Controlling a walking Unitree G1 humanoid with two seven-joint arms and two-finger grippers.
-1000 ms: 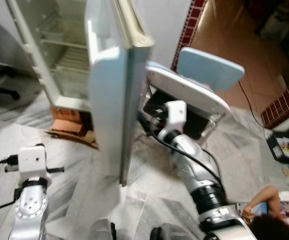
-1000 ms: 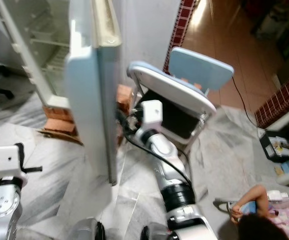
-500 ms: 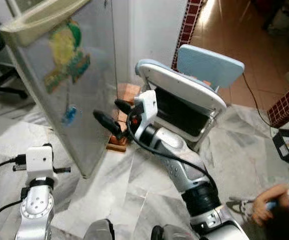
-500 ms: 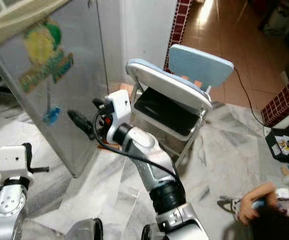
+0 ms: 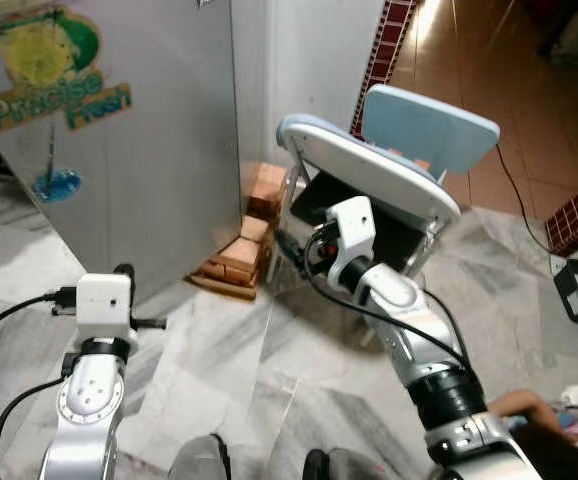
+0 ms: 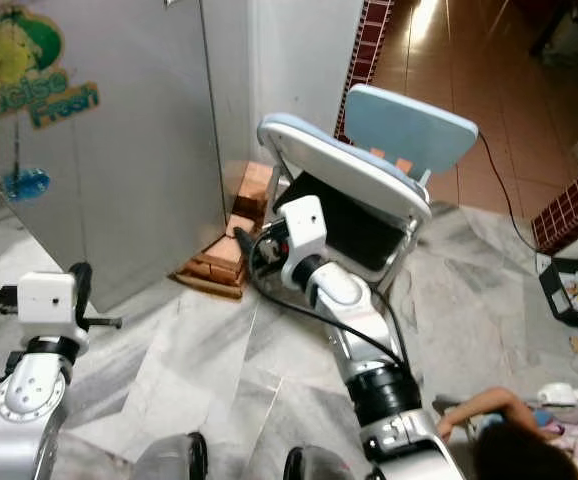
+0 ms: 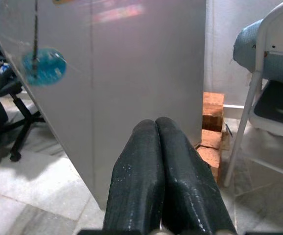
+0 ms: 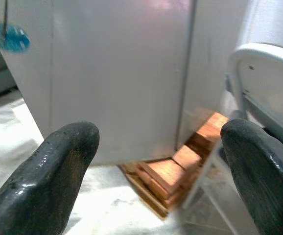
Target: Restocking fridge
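The grey fridge door (image 5: 159,150) stands partly open, with a green and yellow "Precise Fresh" sticker (image 5: 49,70) on its front. My right gripper (image 8: 161,142) is open and holds nothing. It hovers low beside the fridge's right corner, just in front of the folding chair. Its black fingers (image 5: 287,247) point toward the stacked bricks (image 5: 244,250). My left gripper (image 7: 155,125) is shut and empty, raised at the lower left and facing the fridge door a short way off. No food items are in sight.
A pale blue folding chair (image 5: 389,165) stands right of the fridge against the white wall. Bricks prop the fridge's base. A person's arm (image 5: 529,405) lies on the floor at lower right. An office chair base (image 7: 14,122) sits left of the fridge. Marble floor (image 5: 269,370) lies in front.
The fridge door has swung from wide open to partly open. My right gripper has come off the door and drawn back toward the chair. The camera view has shifted.
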